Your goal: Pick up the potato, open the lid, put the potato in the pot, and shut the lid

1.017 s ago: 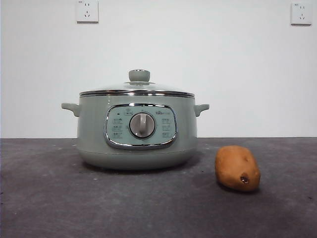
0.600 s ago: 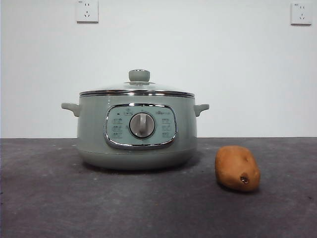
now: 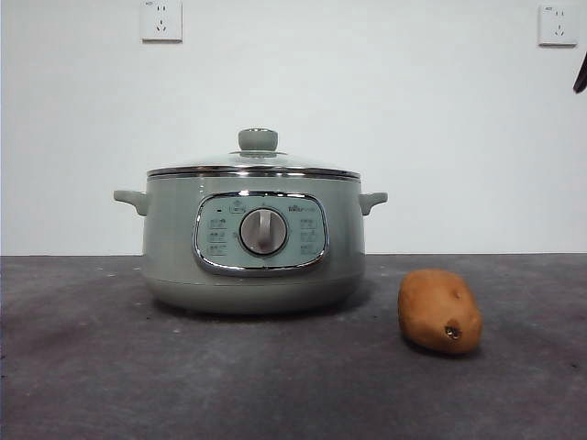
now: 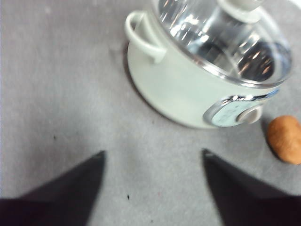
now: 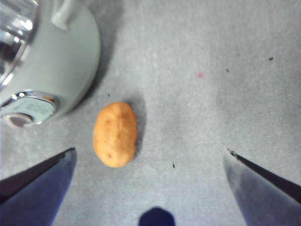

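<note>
We see the left gripper (image 4: 153,188) hanging over bare table (image 3: 92,385) left of the pot (image 3: 254,243), its 2 jaws spread wide and empty. The lid (image 3: 254,165) sits closed on the pot at centre. The potato (image 3: 439,311) lies on the table, near and right of the pot. Above it, the right gripper (image 5: 150,188) hovers wide apart, holding nothing.

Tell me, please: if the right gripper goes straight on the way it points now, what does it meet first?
Probably the bare table. The right gripper hangs open above it, and the potato lies between the jaws, off-centre toward the pot, so it may be met too; depth is unclear.
</note>
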Action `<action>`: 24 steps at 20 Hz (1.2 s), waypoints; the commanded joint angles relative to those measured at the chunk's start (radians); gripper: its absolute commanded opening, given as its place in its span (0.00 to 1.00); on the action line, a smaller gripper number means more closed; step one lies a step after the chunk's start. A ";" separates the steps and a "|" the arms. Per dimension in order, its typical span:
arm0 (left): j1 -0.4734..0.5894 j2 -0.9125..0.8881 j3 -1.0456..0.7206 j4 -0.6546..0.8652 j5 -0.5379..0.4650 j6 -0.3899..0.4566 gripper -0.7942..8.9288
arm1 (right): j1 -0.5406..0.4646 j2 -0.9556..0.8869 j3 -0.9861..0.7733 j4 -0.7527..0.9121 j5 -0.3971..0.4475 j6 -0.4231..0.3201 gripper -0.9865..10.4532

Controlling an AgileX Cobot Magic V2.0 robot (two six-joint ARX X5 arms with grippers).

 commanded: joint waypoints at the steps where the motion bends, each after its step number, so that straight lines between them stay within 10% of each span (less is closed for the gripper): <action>1: -0.001 0.046 0.011 -0.016 0.004 0.005 0.64 | 0.010 0.040 0.016 -0.017 -0.003 -0.018 0.62; 13: -0.001 0.176 0.023 -0.030 0.076 0.005 0.66 | 0.273 0.296 0.034 -0.006 0.016 0.108 0.62; 24: -0.001 0.177 0.023 -0.030 0.075 0.005 0.66 | 0.485 0.682 0.372 -0.087 0.288 0.148 0.61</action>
